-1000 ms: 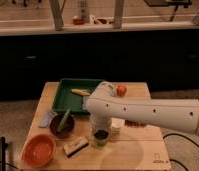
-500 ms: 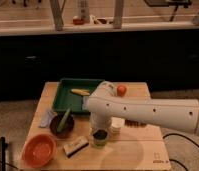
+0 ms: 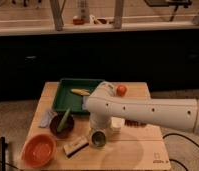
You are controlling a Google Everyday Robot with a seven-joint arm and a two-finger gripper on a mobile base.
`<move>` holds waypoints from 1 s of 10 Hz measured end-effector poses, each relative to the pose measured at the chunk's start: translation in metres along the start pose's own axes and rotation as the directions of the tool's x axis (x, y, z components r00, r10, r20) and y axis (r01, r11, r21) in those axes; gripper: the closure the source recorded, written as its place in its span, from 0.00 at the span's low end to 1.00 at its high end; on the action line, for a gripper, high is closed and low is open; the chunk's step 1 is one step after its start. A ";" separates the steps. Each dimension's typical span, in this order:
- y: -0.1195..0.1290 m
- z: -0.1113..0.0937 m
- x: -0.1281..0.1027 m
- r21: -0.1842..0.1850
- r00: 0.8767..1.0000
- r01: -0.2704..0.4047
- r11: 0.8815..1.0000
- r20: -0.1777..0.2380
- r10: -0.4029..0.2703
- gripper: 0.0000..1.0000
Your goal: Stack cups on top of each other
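While the white arm (image 3: 143,112) reaches in from the right across the wooden table (image 3: 143,152), we see the gripper (image 3: 98,127) pointing down near the table's front middle. It sits directly above the grey-olive cup (image 3: 98,138), touching it or nearly so; we cannot tell which. The wrist housing blocks our view, so we cannot tell whether the gripper is open or closed.

The grey-olive cup stands upright on the table with its mouth up. The pale cup (image 3: 116,124) stands just beside the gripper on the right, partly tucked under the arm. The two cups are near each other and not stacked.

- The green tray (image 3: 65,100) is at the back of the table, with a yellow item (image 3: 80,92) lying inside it.
- A small orange ball (image 3: 121,90) is behind the arm, right of the tray.
- The dark brown bowl (image 3: 57,128) is left of the gripper, with a green piece (image 3: 64,119) leaning in it.
- The orange bowl (image 3: 39,149) is at the front left corner.
- A small block (image 3: 75,146) lies between the orange bowl and the grey-olive cup.
- A pale packet (image 3: 45,119) lies just left of the brown bowl.
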 end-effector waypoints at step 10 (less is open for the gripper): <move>0.000 -0.001 -0.001 -0.002 1.000 -0.007 1.000 -0.002 0.007 0.20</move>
